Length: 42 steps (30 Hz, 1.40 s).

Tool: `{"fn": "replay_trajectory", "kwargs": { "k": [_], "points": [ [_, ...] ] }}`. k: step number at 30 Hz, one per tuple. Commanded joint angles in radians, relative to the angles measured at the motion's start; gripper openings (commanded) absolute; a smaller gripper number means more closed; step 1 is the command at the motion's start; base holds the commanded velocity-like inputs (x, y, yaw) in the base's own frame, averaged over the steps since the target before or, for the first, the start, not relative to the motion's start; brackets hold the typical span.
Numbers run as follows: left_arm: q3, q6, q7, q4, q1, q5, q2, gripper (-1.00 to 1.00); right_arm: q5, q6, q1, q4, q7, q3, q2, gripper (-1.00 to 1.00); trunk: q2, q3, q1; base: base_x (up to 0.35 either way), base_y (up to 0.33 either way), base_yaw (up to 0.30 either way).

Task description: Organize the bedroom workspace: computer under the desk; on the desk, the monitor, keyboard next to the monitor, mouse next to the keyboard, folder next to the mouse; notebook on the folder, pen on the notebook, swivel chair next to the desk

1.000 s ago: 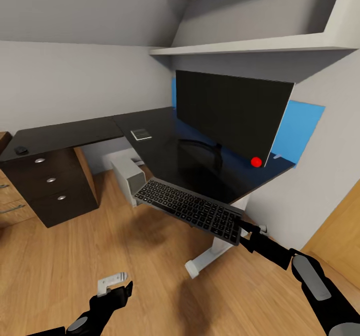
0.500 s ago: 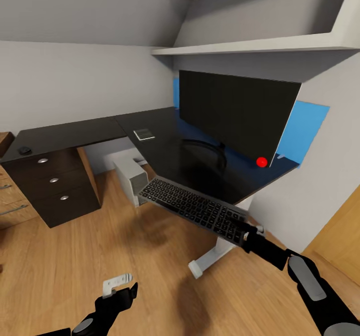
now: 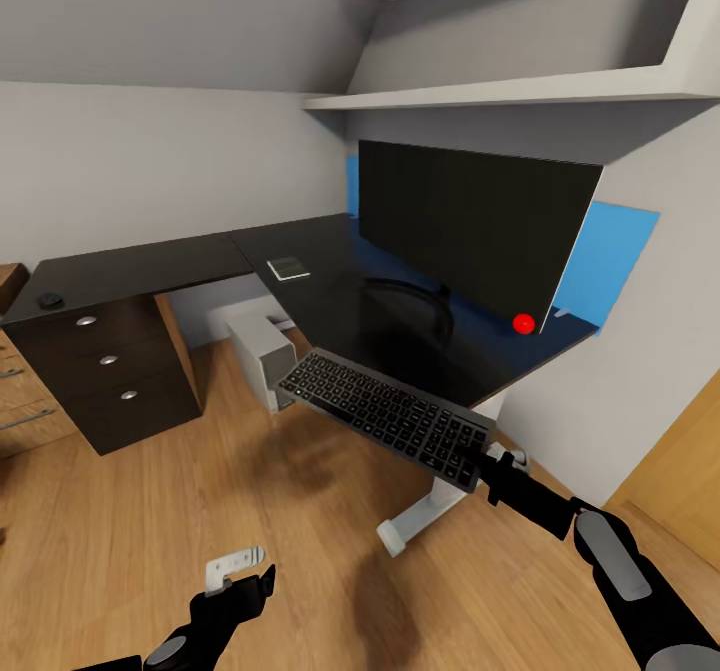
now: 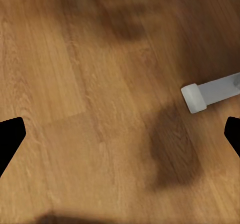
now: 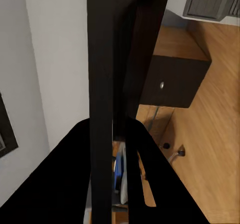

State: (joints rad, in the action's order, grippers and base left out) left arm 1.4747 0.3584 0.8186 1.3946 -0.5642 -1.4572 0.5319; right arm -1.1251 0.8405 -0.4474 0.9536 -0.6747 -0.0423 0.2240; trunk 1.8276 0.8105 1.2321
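Observation:
My right gripper (image 3: 490, 463) is shut on the right end of the black keyboard (image 3: 385, 414), which hangs tilted in the air just in front of the desk's (image 3: 150, 266) front edge. In the right wrist view the keyboard (image 5: 105, 83) runs edge-on between the fingers (image 5: 142, 184). The monitor (image 3: 465, 231) stands on the desk. Farther back on the top lies the grey notebook (image 3: 288, 268). The small mouse (image 3: 49, 299) rests on the left wing. The grey computer (image 3: 262, 353) stands under the desk. My left gripper (image 3: 238, 573) hangs open over the floor.
Dark drawers (image 3: 100, 361) with silver knobs fill the desk's left end, with a light-wood dresser (image 3: 15, 401) beside them. The desk's grey foot (image 3: 405, 526) (image 4: 210, 94) lies on the wood floor. White shelves (image 3: 500, 91) hang above the monitor. A wooden door (image 3: 680, 471) is at right.
The head view shifted slightly, so the whole scene moved a little to the right. The keyboard in my right gripper has risen a touch towards the desk's edge. The left arm has barely moved.

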Motion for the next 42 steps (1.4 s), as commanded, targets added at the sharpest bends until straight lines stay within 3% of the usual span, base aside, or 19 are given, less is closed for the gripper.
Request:
{"fn": "replay_trajectory", "kwargs": {
  "k": [1, 14, 21, 27, 35, 42],
  "points": [
    [0.003, 0.005, 0.002, 0.001, -0.002, -0.005, 0.000, 1.00, 0.014, -0.001, -0.001, -0.001, 0.000, -0.001, 0.000, -1.00, 0.000, 0.001, 0.000, 0.000, 0.000, 0.000],
    [0.003, 0.004, 0.004, 0.001, -0.002, -0.005, 0.000, 1.00, 0.018, -0.005, -0.001, -0.001, 0.000, -0.001, -0.001, -1.00, 0.000, 0.001, 0.000, 0.000, 0.000, 0.000],
    [0.003, 0.004, 0.005, -0.014, -0.002, -0.006, -0.003, 1.00, 0.020, -0.006, -0.001, 0.000, -0.006, 0.002, -0.002, -1.00, -0.049, -0.021, -0.027, 0.000, 0.000, 0.000],
    [0.003, 0.005, 0.004, -0.070, -0.002, -0.005, -0.023, 1.00, 0.021, -0.006, -0.001, 0.005, -0.009, 0.047, 0.000, -1.00, -0.091, -0.040, -0.050, 0.000, 0.000, 0.000],
    [0.002, 0.005, 0.005, -0.079, -0.002, -0.006, -0.026, 1.00, 0.021, -0.006, -0.001, 0.006, -0.019, 0.052, 0.001, -1.00, -0.147, -0.065, -0.081, 0.000, 0.000, 0.000],
    [0.018, 0.027, 0.011, -0.097, -0.002, -0.006, -0.065, 1.00, 0.018, -0.015, -0.002, 0.006, -0.021, 0.044, -0.022, -1.00, -0.160, -0.071, -0.088, 0.000, 0.000, 0.000]
  ]
}}
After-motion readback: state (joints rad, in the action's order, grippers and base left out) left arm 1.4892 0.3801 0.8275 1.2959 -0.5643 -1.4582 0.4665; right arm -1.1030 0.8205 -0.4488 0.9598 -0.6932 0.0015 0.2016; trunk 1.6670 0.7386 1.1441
